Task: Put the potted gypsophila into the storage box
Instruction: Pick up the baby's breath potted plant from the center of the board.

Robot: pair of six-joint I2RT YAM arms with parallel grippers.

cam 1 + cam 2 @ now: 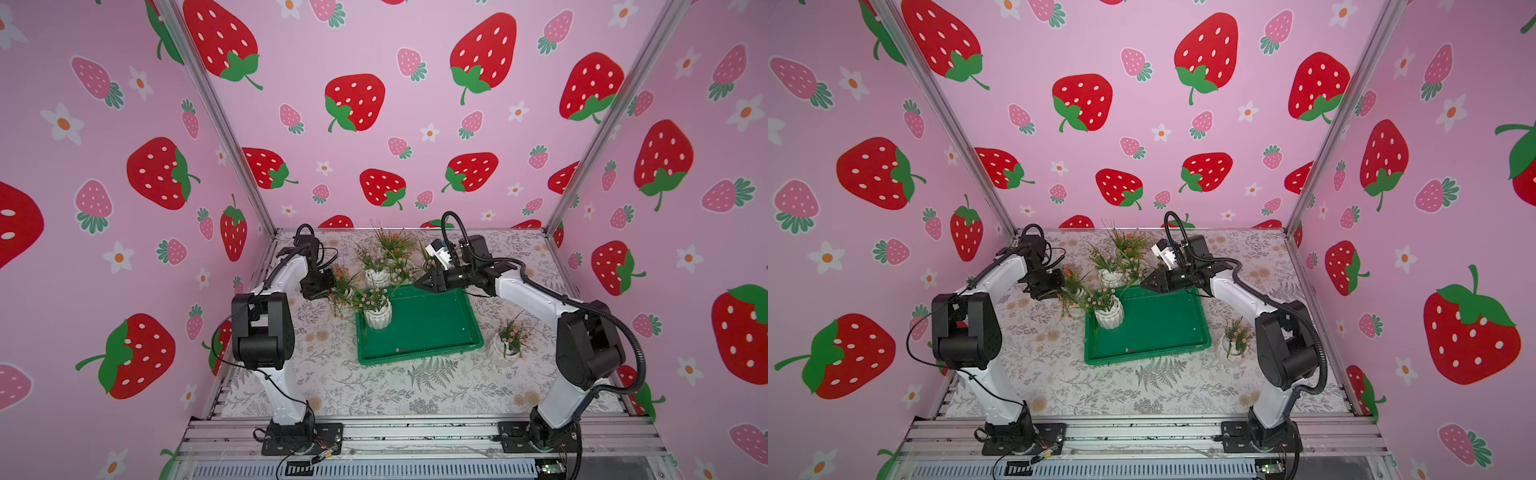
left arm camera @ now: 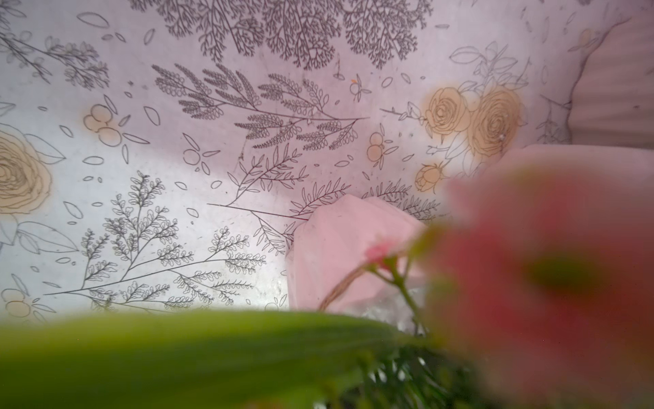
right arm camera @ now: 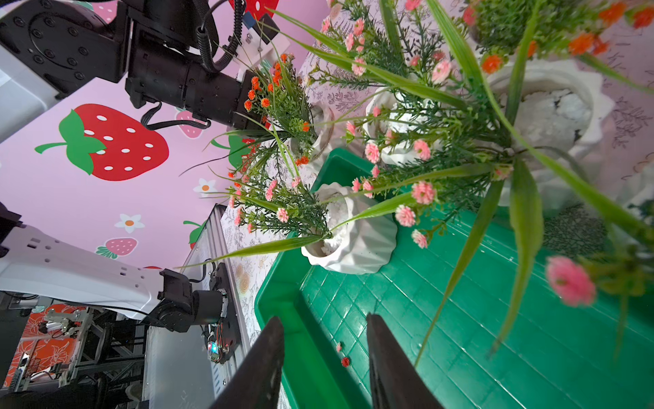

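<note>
Right wrist view: right end effector [image 3: 323, 318] hovers partly open, empty, over green plastic storage box [image 3: 566, 354]; white ribbed pot of pink gypsophila [image 3: 357, 244] stands inside, ahead. Left end effector [image 3: 256, 122], closed, sits among orange-flowered sprigs [image 3: 279, 95].

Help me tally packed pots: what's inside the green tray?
One upright white pot of pink flowers in the tray's corner, plus tiny fallen blossoms. Its foliage hides that corner's floor.
</note>
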